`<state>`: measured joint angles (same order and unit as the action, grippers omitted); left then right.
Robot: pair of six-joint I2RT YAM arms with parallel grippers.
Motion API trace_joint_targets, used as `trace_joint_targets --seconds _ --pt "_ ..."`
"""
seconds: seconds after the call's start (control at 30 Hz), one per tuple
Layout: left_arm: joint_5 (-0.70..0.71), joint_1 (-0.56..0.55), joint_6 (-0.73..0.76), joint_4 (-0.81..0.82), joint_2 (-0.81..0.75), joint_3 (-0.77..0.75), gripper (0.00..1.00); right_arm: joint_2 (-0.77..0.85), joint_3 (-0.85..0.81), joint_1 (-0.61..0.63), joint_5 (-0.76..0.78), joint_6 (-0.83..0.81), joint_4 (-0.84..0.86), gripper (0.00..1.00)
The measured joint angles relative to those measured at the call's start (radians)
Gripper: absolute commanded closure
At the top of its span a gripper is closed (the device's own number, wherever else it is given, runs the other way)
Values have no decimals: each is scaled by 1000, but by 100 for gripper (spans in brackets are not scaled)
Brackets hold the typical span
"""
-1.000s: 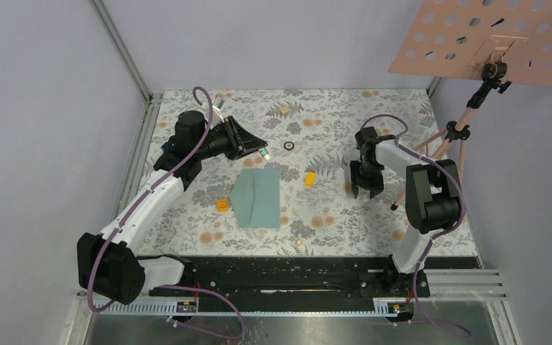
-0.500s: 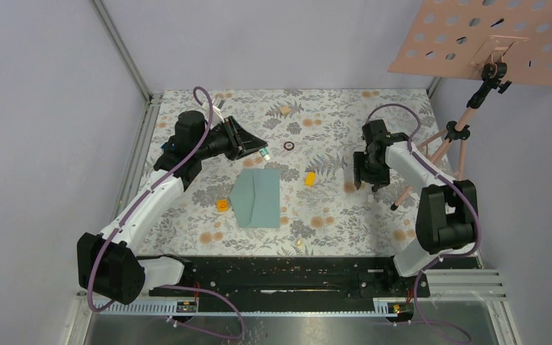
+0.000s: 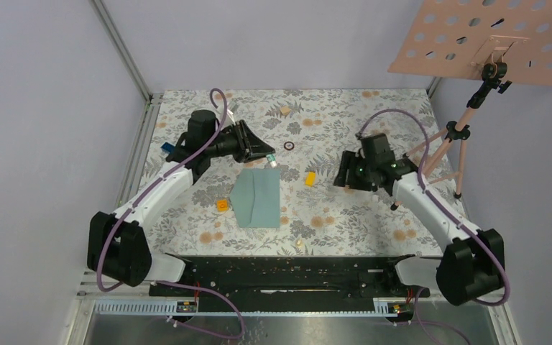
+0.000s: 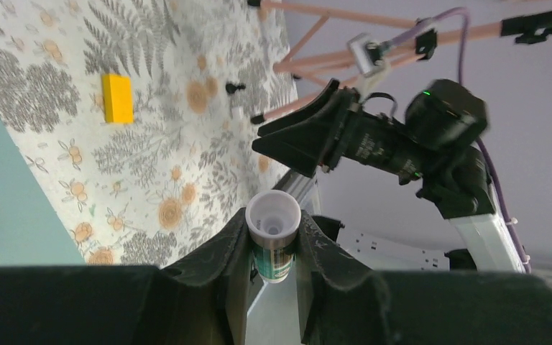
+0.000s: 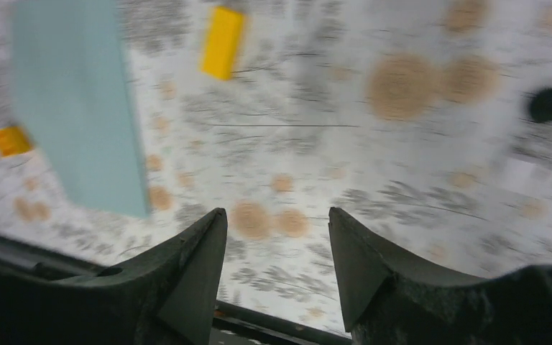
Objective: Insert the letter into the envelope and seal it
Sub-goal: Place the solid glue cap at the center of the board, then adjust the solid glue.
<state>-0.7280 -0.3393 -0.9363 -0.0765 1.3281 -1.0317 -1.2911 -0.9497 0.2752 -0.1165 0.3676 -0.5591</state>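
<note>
The teal envelope (image 3: 257, 198) lies flat in the middle of the floral table, its flap open to the left. It also shows in the right wrist view (image 5: 79, 108) and at the left edge of the left wrist view (image 4: 0, 187). The letter is not in view. My left gripper (image 3: 268, 158) hovers at the envelope's far right corner, shut on a green-and-white glue stick (image 4: 273, 215) with its white tip pointing outward. My right gripper (image 3: 343, 176) is open and empty to the right of the envelope, its jaws (image 5: 277, 213) wide apart above bare tablecloth.
A yellow block (image 3: 310, 177) lies between the envelope and my right gripper. An orange block (image 3: 222, 205) sits at the envelope's left edge. A black ring (image 3: 289, 146) lies further back. A tripod (image 3: 445, 140) carrying a pink perforated board (image 3: 489, 39) stands at the back right.
My right arm has swung out and turned its open gripper leftward toward the envelope. My left gripper moved right and nearer the envelope's far corner, still holding the glue stick.
</note>
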Motion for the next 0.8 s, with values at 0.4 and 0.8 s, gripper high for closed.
trace_joint_targets --seconds 0.4,0.8 --pt "-146 -94 84 -3 83 5 100 158 236 153 -315 385 587 34" --pt "-189 -116 66 56 117 5 100 190 222 248 -490 439 846 23"
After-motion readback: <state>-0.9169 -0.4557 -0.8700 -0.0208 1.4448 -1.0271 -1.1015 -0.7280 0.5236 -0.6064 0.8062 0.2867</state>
